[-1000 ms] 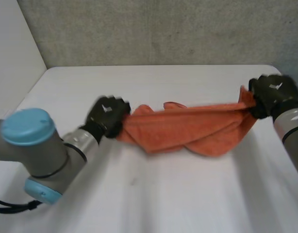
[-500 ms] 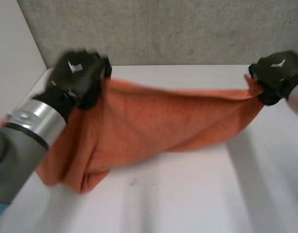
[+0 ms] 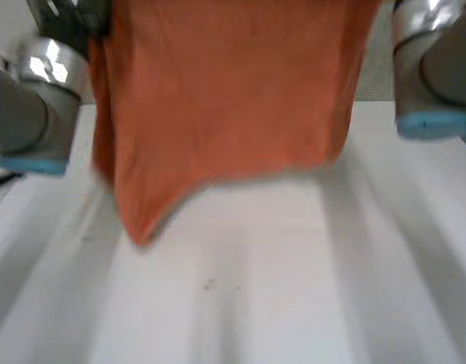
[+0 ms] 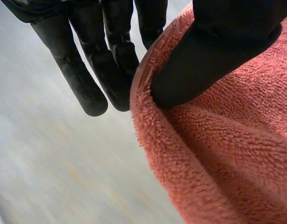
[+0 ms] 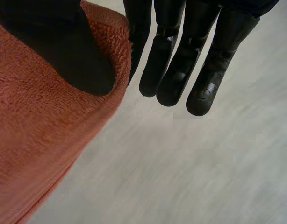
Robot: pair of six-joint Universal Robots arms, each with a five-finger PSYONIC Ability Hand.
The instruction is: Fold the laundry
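On my head feed the left arm stands at the left, its wrist up by a top corner of the orange towel. My left wrist feed shows the left robot hand pinching that towel. The thumb presses onto the terry just inside the hem, the straight fingers run down the other side, and the edge is caught between them. The towel hangs as a broad sheet between the two arms, over the white desk. Its lower hem slants, and the bottom corner on the left droops lowest. I cannot tell whether that corner touches the desk. On the right wrist feed the right robot hand has the same grip, with the thumb on the towel's face near its edge, straight fingers behind, and cloth nipped between them. The right arm stands just beside the towel's right side.
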